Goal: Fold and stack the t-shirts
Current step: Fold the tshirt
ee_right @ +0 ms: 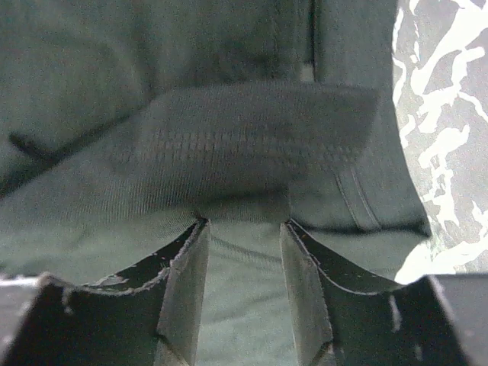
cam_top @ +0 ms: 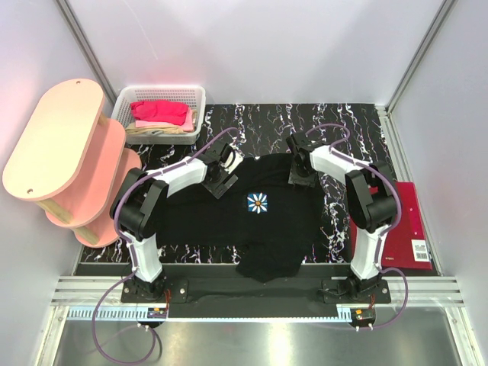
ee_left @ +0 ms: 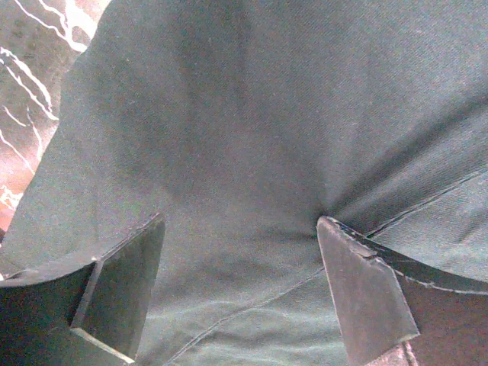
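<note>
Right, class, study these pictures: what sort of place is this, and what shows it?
Most likely a robotics lab test cell, not a home: a left arm and right arm bolted at the near edge of the marbled table, plain panel walls close around it, a black t-shirt spread flat.

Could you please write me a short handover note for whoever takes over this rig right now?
Grippers: the left gripper is open wide, fingers down on the black t-shirt near its far edge. The right gripper has its jaws narrowed at a ribbed fold of the same shirt; I cannot tell whether it pinches.
Things: the black t-shirt lies spread out on the table, daisy print up. The pink t-shirt sits in the white basket, far left.
Done: one shirt laid out.
Left: fold it, then fold and stack the rest.
</note>
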Controlling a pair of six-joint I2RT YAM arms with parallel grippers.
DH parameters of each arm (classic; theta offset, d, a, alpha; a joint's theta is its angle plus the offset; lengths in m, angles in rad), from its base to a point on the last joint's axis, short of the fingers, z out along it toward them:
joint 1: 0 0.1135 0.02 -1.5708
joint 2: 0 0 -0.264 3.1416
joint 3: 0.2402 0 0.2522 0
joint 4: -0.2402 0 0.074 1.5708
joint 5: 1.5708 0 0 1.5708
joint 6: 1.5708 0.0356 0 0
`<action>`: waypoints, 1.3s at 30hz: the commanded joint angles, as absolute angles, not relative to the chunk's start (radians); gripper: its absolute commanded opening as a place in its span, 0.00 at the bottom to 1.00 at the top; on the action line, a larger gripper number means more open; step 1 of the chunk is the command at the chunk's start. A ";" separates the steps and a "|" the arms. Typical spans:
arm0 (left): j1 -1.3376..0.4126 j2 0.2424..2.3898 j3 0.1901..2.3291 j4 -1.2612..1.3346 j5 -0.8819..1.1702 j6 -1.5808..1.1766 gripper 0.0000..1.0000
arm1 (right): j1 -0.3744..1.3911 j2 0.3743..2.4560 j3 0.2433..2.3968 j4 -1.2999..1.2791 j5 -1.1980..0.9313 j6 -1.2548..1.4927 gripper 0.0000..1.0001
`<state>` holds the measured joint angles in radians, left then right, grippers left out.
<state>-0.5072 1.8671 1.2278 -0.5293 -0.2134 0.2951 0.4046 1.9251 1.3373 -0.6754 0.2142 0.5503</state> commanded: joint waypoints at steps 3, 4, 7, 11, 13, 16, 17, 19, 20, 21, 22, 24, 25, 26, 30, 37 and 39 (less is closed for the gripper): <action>-0.502 1.875 1.192 -0.592 -0.186 0.293 0.86 | 0.373 1.976 1.408 -0.618 0.201 0.538 0.46; -0.503 1.875 1.190 -0.592 -0.186 0.293 0.86 | 0.370 1.976 1.410 -0.618 0.198 0.535 0.46; -0.502 1.882 1.190 -0.592 -0.183 0.293 0.86 | 0.362 1.971 1.417 -0.614 0.199 0.528 0.44; -0.502 1.890 1.193 -0.592 -0.181 0.293 0.86 | 0.356 1.962 1.427 -0.611 0.198 0.522 0.33; -0.502 1.888 1.195 -0.592 -0.179 0.291 0.86 | 0.354 1.960 1.431 -0.612 0.190 0.520 0.27; -0.502 1.887 1.195 -0.592 -0.181 0.290 0.86 | 0.354 1.960 1.437 -0.612 0.176 0.522 0.15; -0.502 1.887 1.193 -0.592 -0.181 0.288 0.86 | 0.354 1.957 1.436 -0.612 0.175 0.523 0.11; -0.502 1.885 1.192 -0.592 -0.181 0.290 0.86 | 0.354 1.950 1.434 -0.611 0.169 0.525 0.02; -0.502 1.885 1.192 -0.592 -0.183 0.291 0.86 | 0.354 1.947 1.434 -0.612 0.166 0.523 0.00; -0.502 1.887 1.192 -0.592 -0.184 0.290 0.86 | 0.354 1.945 1.434 -0.612 0.164 0.520 0.00; -0.502 1.887 1.193 -0.592 -0.184 0.290 0.86 | 0.354 1.939 1.434 -0.612 0.163 0.522 0.00; -0.502 1.887 1.193 -0.591 -0.183 0.290 0.86 | 0.354 1.934 1.431 -0.612 0.163 0.518 0.00; -0.502 1.888 1.193 -0.591 -0.184 0.288 0.86 | 0.354 1.924 1.430 -0.612 0.163 0.518 0.00; -0.502 1.888 1.192 -0.591 -0.183 0.290 0.86 | 0.354 1.918 1.427 -0.612 0.166 0.517 0.00; -0.502 1.882 1.187 -0.591 -0.183 0.288 0.86 | 0.353 1.896 1.408 -0.626 0.216 0.517 0.28; -0.502 1.882 1.187 -0.589 -0.179 0.288 0.86 | 0.341 1.878 1.358 -0.629 0.232 0.535 0.69; -0.502 1.884 1.189 -0.589 -0.179 0.287 0.86 | 0.336 1.890 1.358 -0.623 0.221 0.535 0.66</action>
